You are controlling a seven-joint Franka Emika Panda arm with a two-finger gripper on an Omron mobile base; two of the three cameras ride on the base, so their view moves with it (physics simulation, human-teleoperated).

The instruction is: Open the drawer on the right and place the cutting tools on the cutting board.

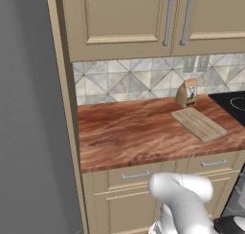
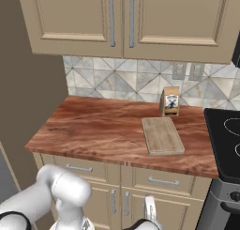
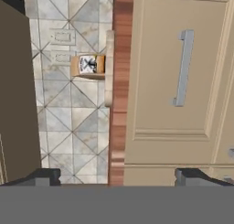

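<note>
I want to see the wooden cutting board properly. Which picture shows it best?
The right base view: the whole cutting board lies nearly face-on, empty. The left base view shows it slanted, farther off. The hand view catches just its edge.

The arm is showing as a chain of smooth, glossy white links, each one rounded and tubular with soft grey shading along its curves. In the left base view a fat white elbow segment is bulging out, and a dark, nearly black joint ring is sitting at its lower end. In the right base view the same white shell is appearing as a rounded shoulder-like cap on a cylindrical link, with a dark band showing at its lower edge. The fingers are appearing in the hand view as two small dark grey blocky tips, standing wide apart. No cables or screws are showing.
</note>
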